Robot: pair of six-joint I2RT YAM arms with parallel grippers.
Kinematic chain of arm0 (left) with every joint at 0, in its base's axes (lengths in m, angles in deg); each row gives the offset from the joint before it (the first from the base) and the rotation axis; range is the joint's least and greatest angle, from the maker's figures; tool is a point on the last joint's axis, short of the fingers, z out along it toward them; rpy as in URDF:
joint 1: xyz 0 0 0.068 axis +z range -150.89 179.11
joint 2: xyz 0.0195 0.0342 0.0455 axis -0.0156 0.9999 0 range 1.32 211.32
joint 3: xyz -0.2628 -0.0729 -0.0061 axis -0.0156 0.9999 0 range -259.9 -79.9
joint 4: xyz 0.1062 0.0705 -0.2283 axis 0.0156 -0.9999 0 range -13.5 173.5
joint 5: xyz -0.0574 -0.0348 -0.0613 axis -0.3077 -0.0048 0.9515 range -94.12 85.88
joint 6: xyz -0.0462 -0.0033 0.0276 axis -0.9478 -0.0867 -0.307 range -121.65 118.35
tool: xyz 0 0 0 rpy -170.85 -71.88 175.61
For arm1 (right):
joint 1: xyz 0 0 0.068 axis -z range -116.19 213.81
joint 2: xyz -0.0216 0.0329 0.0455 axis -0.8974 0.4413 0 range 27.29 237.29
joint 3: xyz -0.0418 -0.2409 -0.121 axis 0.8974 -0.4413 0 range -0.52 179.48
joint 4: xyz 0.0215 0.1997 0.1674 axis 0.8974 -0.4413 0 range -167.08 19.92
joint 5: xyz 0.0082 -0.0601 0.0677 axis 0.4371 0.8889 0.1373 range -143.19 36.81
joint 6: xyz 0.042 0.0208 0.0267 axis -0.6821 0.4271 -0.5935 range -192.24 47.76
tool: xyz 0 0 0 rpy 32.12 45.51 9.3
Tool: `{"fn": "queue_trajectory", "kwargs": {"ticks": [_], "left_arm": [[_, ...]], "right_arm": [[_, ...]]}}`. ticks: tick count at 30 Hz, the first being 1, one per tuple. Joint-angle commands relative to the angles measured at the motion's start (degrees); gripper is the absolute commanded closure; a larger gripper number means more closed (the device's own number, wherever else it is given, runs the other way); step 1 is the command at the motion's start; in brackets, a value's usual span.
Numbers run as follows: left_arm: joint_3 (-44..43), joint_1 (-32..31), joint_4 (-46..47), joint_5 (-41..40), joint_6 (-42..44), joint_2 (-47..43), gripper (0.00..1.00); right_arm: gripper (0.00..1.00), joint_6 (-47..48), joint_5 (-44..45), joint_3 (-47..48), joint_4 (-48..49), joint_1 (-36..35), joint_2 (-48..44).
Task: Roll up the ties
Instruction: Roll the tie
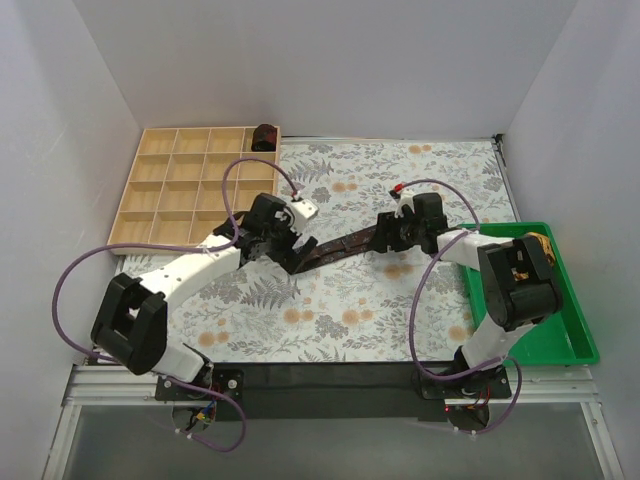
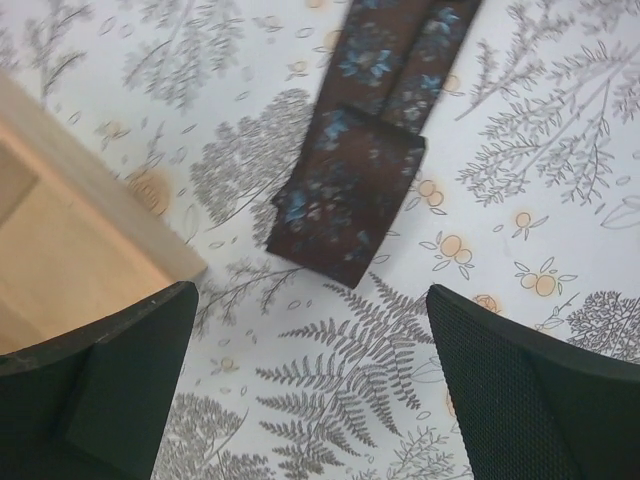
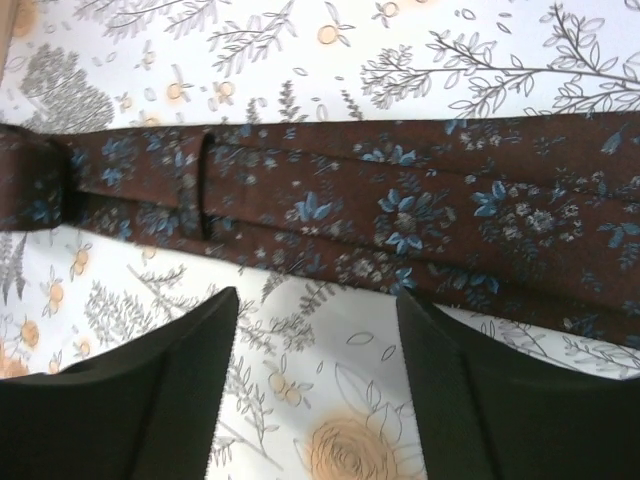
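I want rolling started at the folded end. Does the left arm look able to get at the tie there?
Probably yes: the left claw stands open just short of the tie, only floral cloth between.

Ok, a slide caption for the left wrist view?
Left gripper open over the floral cloth, folded maroon tie end lying just ahead, wooden tray corner at left.

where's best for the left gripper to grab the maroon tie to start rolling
Probably the doubled-over end of the maroon tie, just ahead of the open left gripper. Come straight down from above, straddling its narrow width: it lies flat, and that thicker fold gives an edge to pinch.
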State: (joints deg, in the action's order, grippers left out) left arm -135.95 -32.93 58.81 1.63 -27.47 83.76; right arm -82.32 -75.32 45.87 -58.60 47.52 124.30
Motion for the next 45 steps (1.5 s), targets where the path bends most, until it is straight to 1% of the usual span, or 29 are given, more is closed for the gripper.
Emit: {"fn": "queue_trajectory", "kwargs": {"ticks": [1,2,5,7,12,14,15,17,18,19,21,24,25,28,29,31,33,34,36,38,39,42,43,44,45], "left_arm": [[-1.9,-4.3,3.4,1.5,8.7,4.6,0.07],[-2.4,-4.6,3.5,0.9,9.6,5.7,0.07],[-3.8,-4.7,4.5,-0.4,11.7,9.1,0.07],[-4.6,-4.7,5.0,-0.7,12.6,11.0,0.07],[-6.2,-4.8,4.9,-0.6,14.1,16.0,0.08],[-6.5,-4.8,5.3,-0.6,14.4,17.1,0.10],[-6.8,-4.8,5.4,-0.2,14.5,18.0,0.13],[-7.2,-4.8,5.4,1.1,14.6,18.8,0.16],[-7.4,-4.8,5.4,1.4,14.7,19.3,0.21],[-7.5,-4.8,5.4,1.4,14.7,19.8,0.23],[-7.5,-4.8,5.4,1.9,14.8,20.0,0.26],[-7.0,-4.8,5.4,2.8,14.8,20.3,0.33],[-6.6,-4.8,5.3,3.0,15.1,20.4,0.42],[-6.2,-4.8,4.5,3.2,15.5,20.8,0.46],[-6.1,-4.8,4.2,3.2,15.5,21.2,0.51],[-6.2,-4.8,3.5,3.3,15.7,21.5,0.52],[-6.2,-4.8,2.9,3.6,15.6,21.5,0.60],[-6.3,-4.8,2.5,4.0,15.7,21.5,0.62],[-6.1,-4.8,2.3,4.5,15.6,21.3,0.62],[-6.0,-4.8,2.1,4.2,15.5,20.9,0.59],[-6.1,-4.8,2.0,4.0,15.5,20.7,0.54],[-6.8,-4.8,2.0,3.6,14.6,18.8,0.44],[-7.5,-4.8,2.0,3.7,14.1,17.7,0.39],[-7.8,-4.8,2.0,3.6,13.8,17.1,0.37],[-8.3,-4.8,2.0,4.1,13.3,16.4,0.30]], "right_arm": [[0.38,4.9,-2.1,1.9,-5.4,-0.1,-5.4],[0.34,4.9,-2.4,1.3,-5.6,-0.1,-7.3],[0.30,4.0,-2.6,0.0,-6.0,-0.3,-10.9],[0.29,3.8,-2.9,-0.8,-6.0,-0.4,-13.0],[0.29,3.5,-3.5,-1.6,-6.1,-0.5,-14.7],[0.29,3.3,-3.9,-1.7,-6.0,-0.6,-14.6],[0.29,3.3,-3.9,-1.7,-5.9,-0.7,-14.5],[0.29,3.4,-4.1,-1.7,-5.8,-0.8,-14.1],[0.29,3.4,-4.3,-1.7,-5.7,-0.8,-14.0],[0.29,3.4,-4.5,-1.7,-5.3,-0.8,-13.9],[0.29,3.2,-4.5,-2.0,-5.0,-1.2,-13.7],[0.29,2.7,-4.9,-2.2,-4.3,-1.7,-13.4],[0.29,2.6,-4.9,-2.1,-4.1,-1.7,-13.4],[0.29,2.2,-4.8,-2.0,-3.8,-2.4,-13.0],[0.30,2.0,-4.8,-1.9,-3.8,-2.9,-12.7],[0.30,1.7,-4.5,-1.8,-3.5,-3.4,-12.4],[0.30,1.3,-4.4,-1.8,-3.1,-4.0,-12.4],[0.30,1.0,-4.4,-2.2,-2.4,-4.2,-12.2],[0.30,0.2,-5.0,-2.4,-1.7,-4.6,-12.2],[0.30,-0.5,-5.9,-2.4,-0.9,-5.0,-11.6],[0.30,-0.7,-6.3,-2.4,-0.7,-5.3,-11.3],[0.30,-2.1,-7.0,-2.4,1.1,-6.6,-10.3],[0.30,-3.1,-7.3,-2.3,2.1,-7.0,-9.7],[0.30,-3.5,-7.5,-1.8,2.6,-7.9,-9.2],[0.30,-4.1,-7.7,-1.7,3.2,-8.2,-8.7]]}}
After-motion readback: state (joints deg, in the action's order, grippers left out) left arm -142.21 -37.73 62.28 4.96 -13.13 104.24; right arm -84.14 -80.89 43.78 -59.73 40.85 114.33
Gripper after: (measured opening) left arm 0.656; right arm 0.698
